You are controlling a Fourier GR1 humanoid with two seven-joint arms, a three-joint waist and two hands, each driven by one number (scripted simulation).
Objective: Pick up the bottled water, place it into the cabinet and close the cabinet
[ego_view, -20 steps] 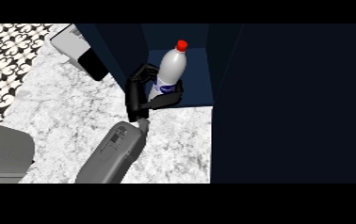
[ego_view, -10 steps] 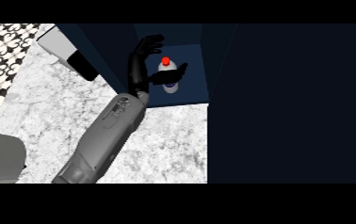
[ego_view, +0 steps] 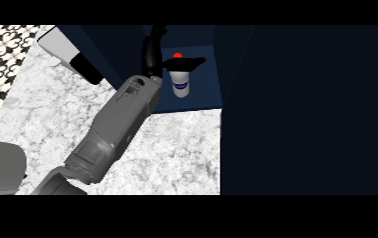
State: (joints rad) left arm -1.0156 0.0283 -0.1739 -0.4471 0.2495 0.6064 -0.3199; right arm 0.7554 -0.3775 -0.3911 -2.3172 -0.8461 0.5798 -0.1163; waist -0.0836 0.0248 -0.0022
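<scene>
My hand [ego_view: 153,52] is inside the dark blue cabinet [ego_view: 199,37], forearm [ego_view: 118,127] running up from the lower left across the marbled counter [ego_view: 170,152]. Which of my two hands this is, I cannot tell from here, as only this one arm shows. Fingers stretch up along the left inner wall; the thumb [ego_view: 186,63] crosses to the right over the neck of the bottled water [ego_view: 181,84]. The thumb only hides the bottle from view, just under the red cap [ego_view: 177,55]. I cannot tell whether the fingers close round it, since the bottle's far side is hidden in shadow. The bottle stands inside the cabinet, cap up, blue label facing me, white body below my thumb. Cabinet door [ego_view: 303,107] open, filling the right of my view. White appliance [ego_view: 68,57] at upper left on the counter, by the patterned wall tiles [ego_view: 21,42]
</scene>
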